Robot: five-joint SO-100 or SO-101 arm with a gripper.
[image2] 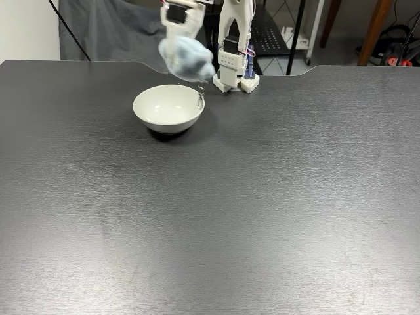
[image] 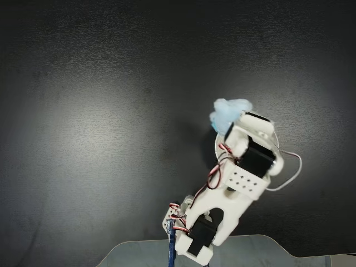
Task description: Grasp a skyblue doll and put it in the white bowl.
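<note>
In a fixed view from above, the white arm (image: 233,189) lay nearest the lens, its red and white wires looped along its side, reaching up over the dark table (image: 100,111) from a pale base plate (image: 250,247) at the bottom edge. At its tip the gripper (image: 229,127) was clamped on the skyblue doll (image: 229,114), whose fluffy lobes bulged out beyond the white fingers; the jaws themselves were mostly hidden under the wrist housing, so how narrowly they stood could not be told. A thin curved sliver of the white bowl (image: 217,146) peeked out beside the arm, beneath the gripper. In a fixed view from across the table, the black tabletop (image2: 216,223) stretched bare in the foreground, and the white bowl (image2: 168,108) sat toward the far edge, its glossy inside holding nothing. The skyblue doll (image2: 186,59) hung in the air just above the bowl's far right rim, gripped from above by the gripper (image2: 182,41), with its small metal clip (image2: 200,100) dangling down to the rim.
</note>
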